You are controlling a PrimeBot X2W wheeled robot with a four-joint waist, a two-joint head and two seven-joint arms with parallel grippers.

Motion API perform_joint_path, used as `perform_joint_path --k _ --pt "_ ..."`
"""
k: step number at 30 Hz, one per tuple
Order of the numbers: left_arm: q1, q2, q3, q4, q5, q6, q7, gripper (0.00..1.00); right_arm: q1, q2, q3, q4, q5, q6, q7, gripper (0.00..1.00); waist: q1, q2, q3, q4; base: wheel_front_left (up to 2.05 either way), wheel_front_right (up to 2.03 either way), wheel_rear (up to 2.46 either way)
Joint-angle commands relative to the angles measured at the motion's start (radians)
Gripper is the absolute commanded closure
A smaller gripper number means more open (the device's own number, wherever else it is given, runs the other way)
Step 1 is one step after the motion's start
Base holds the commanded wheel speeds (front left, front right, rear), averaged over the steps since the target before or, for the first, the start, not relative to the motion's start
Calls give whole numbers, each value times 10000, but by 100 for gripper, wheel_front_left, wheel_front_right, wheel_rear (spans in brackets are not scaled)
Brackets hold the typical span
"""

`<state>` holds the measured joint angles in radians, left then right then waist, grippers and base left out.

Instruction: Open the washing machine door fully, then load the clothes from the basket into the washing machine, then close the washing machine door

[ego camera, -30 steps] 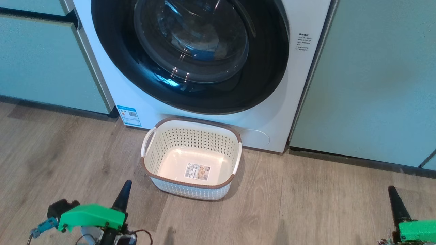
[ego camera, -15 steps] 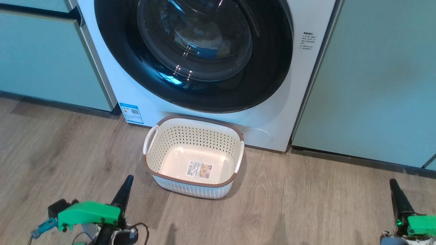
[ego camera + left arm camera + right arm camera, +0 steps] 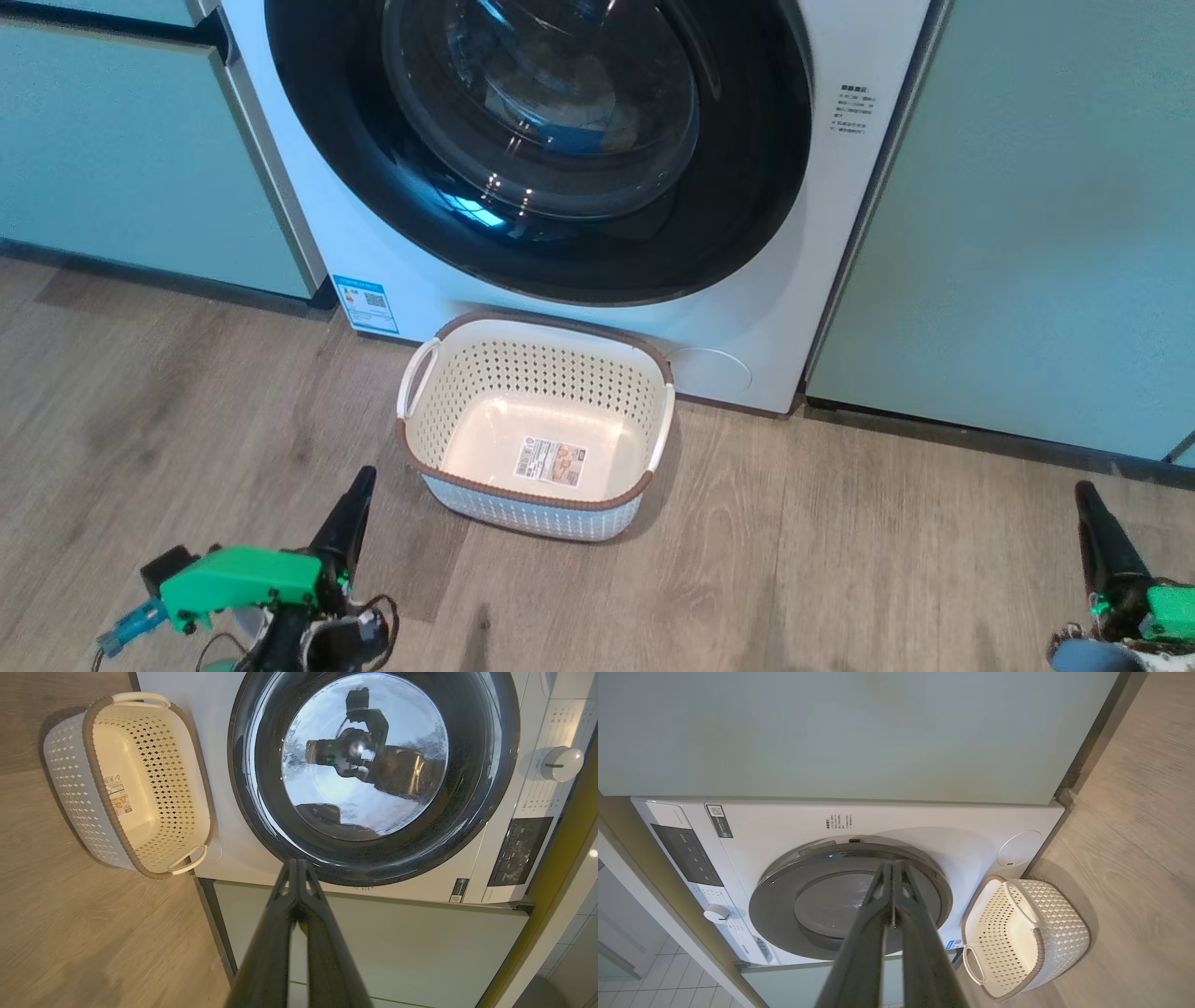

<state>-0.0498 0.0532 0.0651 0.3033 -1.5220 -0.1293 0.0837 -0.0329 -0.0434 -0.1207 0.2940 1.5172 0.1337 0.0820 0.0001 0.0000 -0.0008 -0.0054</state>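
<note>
At the far left stands a pale green cabinet (image 3: 121, 159). Low before it, the left gripper (image 3: 362, 474) hovers over the wood floor (image 3: 187, 420), its two dark fingers pressed together and holding nothing. A small blue label sticker (image 3: 365, 304) with a QR code sits low on the washing machine (image 3: 840, 243); its print is too small to read. The washing machine door (image 3: 747, 187) lies shut against the front. Through its glass the clothes (image 3: 571, 138) show inside the drum, a blue piece against pale fabric. The basket (image 3: 532, 369) stands on the floor just before the washer, and a label sticker (image 3: 551, 461) is on its bare bottom, the words illegible. A block of small dark print (image 3: 854, 110) right of the door cannot be read. Another green cabinet (image 3: 1027, 233) follows. At the lower right, the right gripper (image 3: 1085, 490) has its fingers pressed together on nothing.
</note>
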Motion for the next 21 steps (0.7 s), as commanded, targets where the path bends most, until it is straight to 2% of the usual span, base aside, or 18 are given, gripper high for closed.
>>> perform_joint_path --k 1,7,21 --pt "-576 41 412 -446 -316 -13 135 100 -691 -66 129 -423 343 -29 149 100 -1 0 10 14 0 0 0" --pt "-582 -30 490 -583 -863 -14 298 100 -750 -68 69 -493 914 -30 312 100 -1 0 39 54 0 0 0" --pt "-582 -30 489 -583 -864 -14 297 100 -750 -68 70 -493 915 -30 312 100 -1 0 39 54 0 0 0"
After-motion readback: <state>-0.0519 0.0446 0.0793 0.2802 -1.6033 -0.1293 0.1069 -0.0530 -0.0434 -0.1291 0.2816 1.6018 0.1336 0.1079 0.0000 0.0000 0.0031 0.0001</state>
